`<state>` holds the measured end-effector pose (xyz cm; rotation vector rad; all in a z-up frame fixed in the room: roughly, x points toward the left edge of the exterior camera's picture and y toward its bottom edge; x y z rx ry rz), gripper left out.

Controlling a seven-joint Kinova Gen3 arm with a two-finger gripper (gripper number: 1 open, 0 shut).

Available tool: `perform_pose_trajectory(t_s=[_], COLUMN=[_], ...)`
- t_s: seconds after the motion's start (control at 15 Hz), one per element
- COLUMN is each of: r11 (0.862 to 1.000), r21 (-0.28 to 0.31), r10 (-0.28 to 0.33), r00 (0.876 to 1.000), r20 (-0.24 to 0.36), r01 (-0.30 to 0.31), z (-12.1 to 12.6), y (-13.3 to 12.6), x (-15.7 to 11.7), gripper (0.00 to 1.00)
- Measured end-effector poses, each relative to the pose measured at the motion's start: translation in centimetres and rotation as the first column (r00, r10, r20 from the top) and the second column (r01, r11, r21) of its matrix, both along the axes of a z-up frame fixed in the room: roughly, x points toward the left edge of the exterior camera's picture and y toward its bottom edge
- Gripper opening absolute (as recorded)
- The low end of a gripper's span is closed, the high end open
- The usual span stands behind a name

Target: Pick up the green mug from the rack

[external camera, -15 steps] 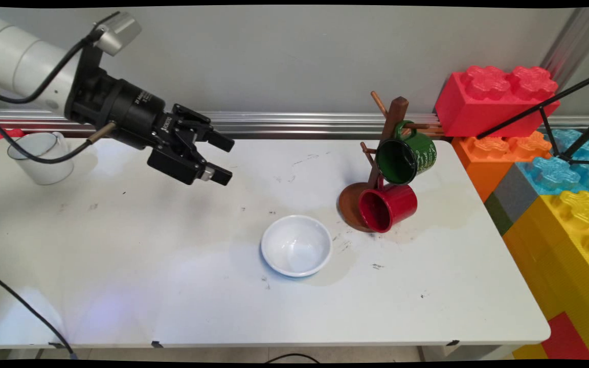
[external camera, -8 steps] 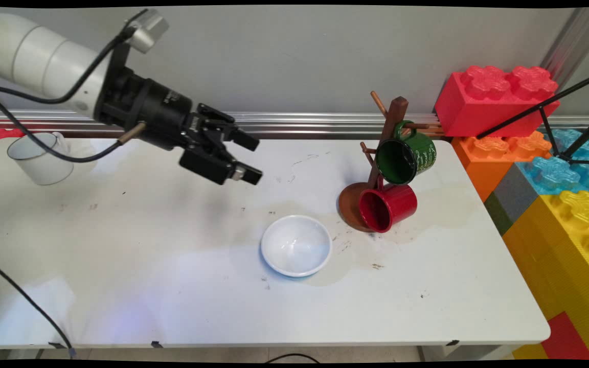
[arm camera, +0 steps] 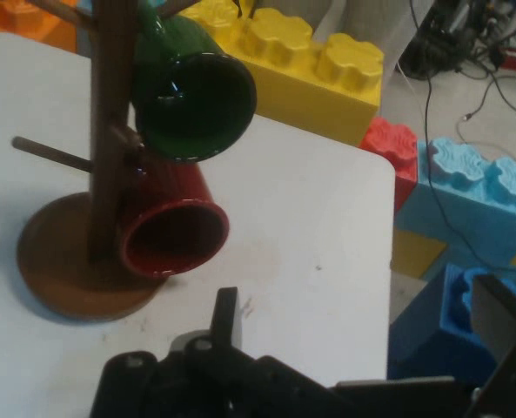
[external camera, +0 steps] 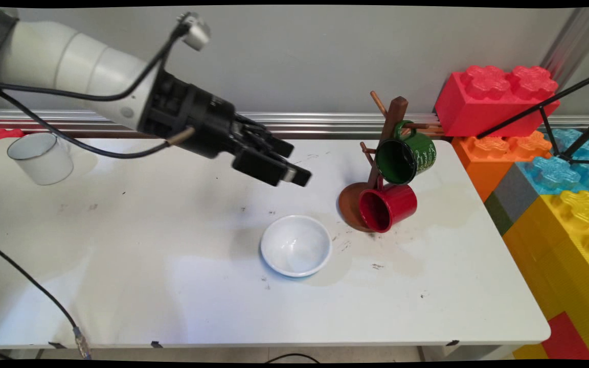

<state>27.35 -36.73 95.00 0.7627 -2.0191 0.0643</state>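
Your tool (external camera: 294, 164) has travelled right toward the mug tree (external camera: 382, 148).
Fingers apart, empty; white bowl (external camera: 296, 245) below, red mug (external camera: 387, 205) and green mug (external camera: 406, 158) ahead.

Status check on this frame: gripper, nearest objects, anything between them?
Gripper open, empty, above table. Nearest: mug tree with green mug and red mug. Nothing between; white bowl below.

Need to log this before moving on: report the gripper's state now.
Gripper: jaws open, holding nothing, in the air above the table, short of the mug tree.
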Motion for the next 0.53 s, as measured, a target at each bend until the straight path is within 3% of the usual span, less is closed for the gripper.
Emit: perform_pose_trajectory(t_s=[0.53], r11=[0.994], r21=[0.054], r10=[0.1], r00=[0.993], r20=[-0.056], r01=[-0.097], z=[-1.1], y=[0.2], x=[-5.6], gripper=[1.0])
